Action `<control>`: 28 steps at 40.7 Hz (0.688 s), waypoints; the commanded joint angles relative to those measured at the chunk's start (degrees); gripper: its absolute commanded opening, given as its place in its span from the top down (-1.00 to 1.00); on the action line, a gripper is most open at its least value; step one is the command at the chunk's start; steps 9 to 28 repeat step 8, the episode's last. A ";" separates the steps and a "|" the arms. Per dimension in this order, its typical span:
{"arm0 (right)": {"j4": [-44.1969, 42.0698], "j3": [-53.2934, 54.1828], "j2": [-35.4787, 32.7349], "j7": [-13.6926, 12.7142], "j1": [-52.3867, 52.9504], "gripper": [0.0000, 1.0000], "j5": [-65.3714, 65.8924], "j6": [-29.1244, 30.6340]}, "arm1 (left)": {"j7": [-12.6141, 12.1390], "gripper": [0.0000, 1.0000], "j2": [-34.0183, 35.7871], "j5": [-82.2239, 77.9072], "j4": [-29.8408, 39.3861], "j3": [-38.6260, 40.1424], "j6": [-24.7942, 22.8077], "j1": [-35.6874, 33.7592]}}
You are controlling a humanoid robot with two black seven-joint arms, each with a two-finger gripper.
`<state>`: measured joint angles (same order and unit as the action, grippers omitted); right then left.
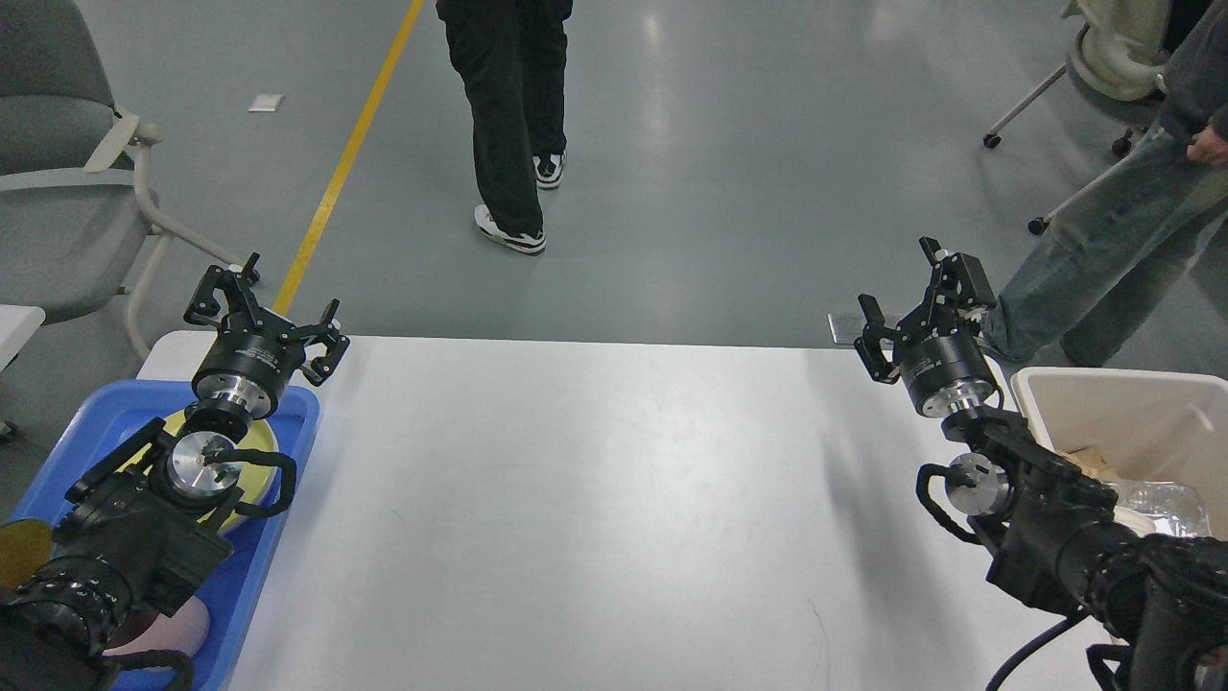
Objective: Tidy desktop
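Tidying looks finished, as far as can be judged: nothing loose is seen on the white desk [614,499]. A yellow plate [257,443] lies in the blue tray [288,408] at the desk's left end, and foil [1166,499] in the beige bin [1113,393] at its right. The left gripper [266,307] is held wide and empty above the far left corner, the right gripper [919,309] likewise above the far right edge.

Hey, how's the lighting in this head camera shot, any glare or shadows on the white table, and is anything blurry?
Head view: lighting is even and bright; the desktop shows a soft pale sheen near its middle, no harsh glare. A faint grey shadow lies on it left of the right gripper. The grey floor carries streaky ceiling-light reflections. Both the right and left gripper look sharp.
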<state>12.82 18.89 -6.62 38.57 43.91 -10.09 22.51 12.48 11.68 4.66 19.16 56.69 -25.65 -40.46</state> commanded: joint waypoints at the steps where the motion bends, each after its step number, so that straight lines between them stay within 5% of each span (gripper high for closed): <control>1: 0.36 0.45 0.73 -0.07 -0.15 -1.00 -0.54 -0.71 | 0.00 -0.96 0.00 0.00 0.00 0.00 -0.01 0.03; 28: 0.36 2.46 0.91 -0.07 -0.41 -1.00 -0.72 -1.15 | 0.00 -0.96 0.00 0.00 0.00 0.00 -0.01 0.03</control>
